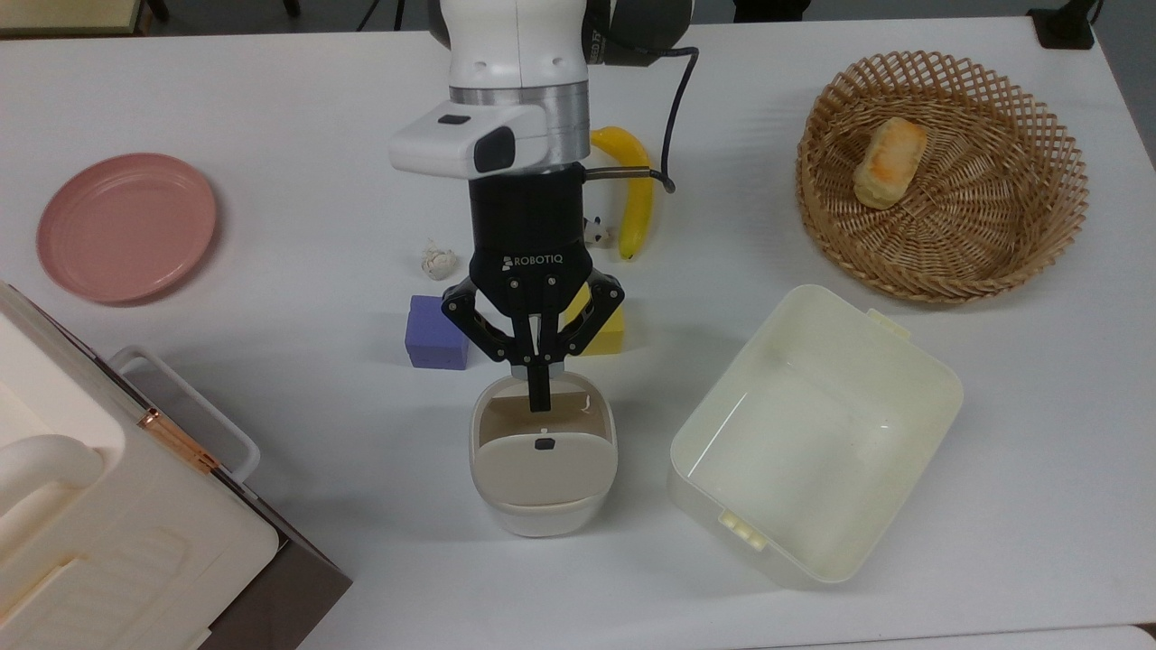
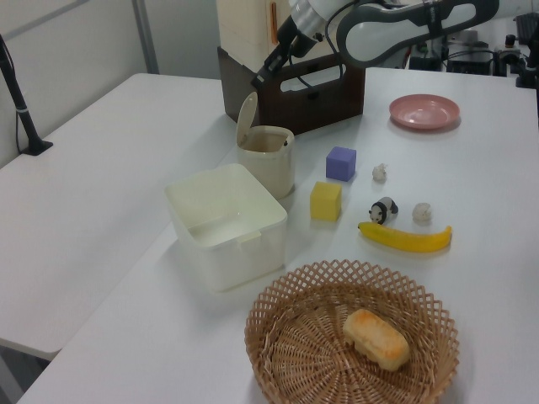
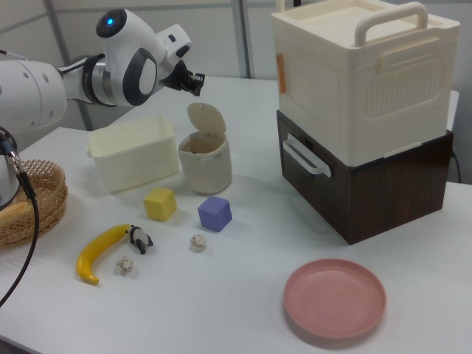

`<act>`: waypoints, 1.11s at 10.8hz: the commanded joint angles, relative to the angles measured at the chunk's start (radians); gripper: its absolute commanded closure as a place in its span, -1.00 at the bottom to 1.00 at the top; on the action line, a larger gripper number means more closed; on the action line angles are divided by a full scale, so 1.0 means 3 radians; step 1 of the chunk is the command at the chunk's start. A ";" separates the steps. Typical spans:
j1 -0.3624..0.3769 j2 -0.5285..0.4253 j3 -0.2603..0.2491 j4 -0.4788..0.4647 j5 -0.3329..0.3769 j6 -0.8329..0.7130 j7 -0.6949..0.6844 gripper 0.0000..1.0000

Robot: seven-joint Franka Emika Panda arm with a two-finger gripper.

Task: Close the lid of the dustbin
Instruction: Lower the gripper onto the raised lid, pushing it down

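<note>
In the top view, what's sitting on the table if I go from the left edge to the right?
Left to right in the top view: pink plate → purple cube → dustbin with its lid up → big cream tub → wicker basket holding a bread roll.

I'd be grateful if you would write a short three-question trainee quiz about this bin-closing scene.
1. True or false: the lid of the dustbin stands raised.
2. What lies in the wicker basket? A) the banana B) a bread roll C) the panda figure
3. Fill in: in the top view, the gripper is shut and shows above the dustbin's ____ mouth.

Key: 1 true. 2 B, the bread roll. 3 open.
</note>
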 commanded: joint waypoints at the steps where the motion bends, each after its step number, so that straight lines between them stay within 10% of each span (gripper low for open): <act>1: 0.0008 0.0181 -0.0015 0.0068 0.0073 0.0516 -0.0158 1.00; 12: -0.0023 0.0376 -0.0009 0.0318 0.0057 -0.0028 -0.0209 1.00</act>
